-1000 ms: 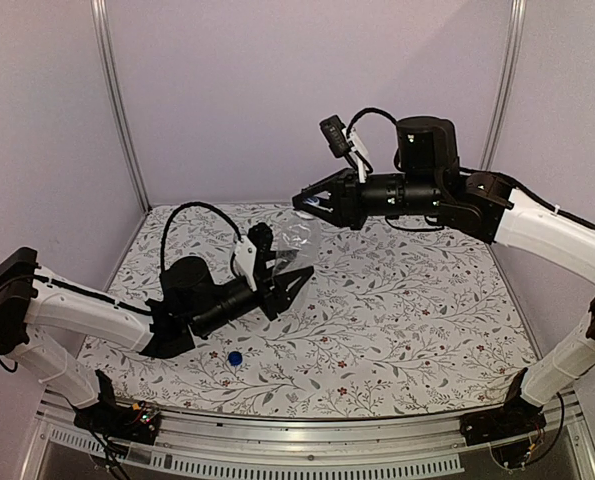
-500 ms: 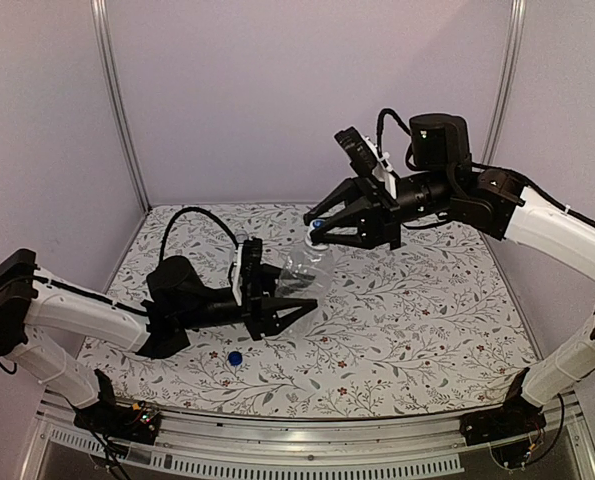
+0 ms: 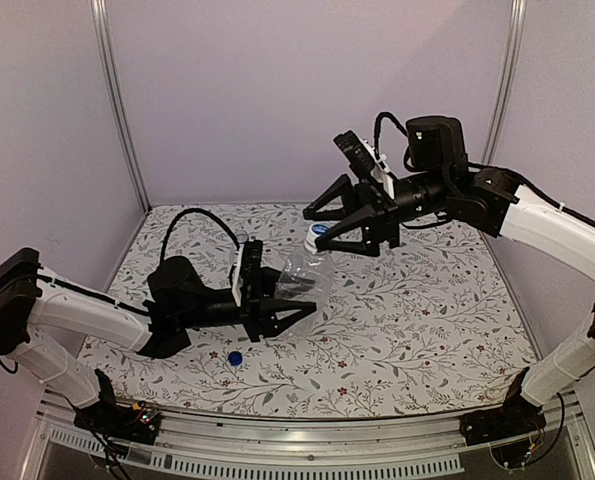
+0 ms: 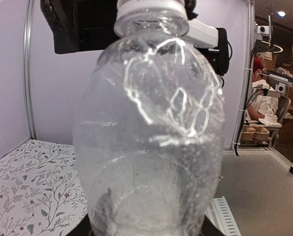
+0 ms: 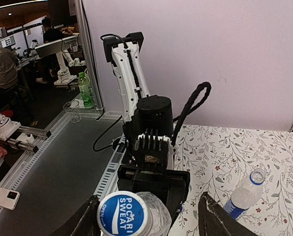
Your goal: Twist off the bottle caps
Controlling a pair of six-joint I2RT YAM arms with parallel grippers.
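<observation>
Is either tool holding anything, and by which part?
The left tool grips the clear bottle by its lower body, near the base. The right tool holds nothing: its jaws stand open around the cap.

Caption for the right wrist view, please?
Right claw open either side of the white-and-blue cap of a clear bottle gripped by the left claw; a blue-labelled bottle stands on the floral table.

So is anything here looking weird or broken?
Yes. The clear bottle in the left gripper looks dented, with creases in its side. A second bottle stands upright on the table, open at the neck.
</observation>
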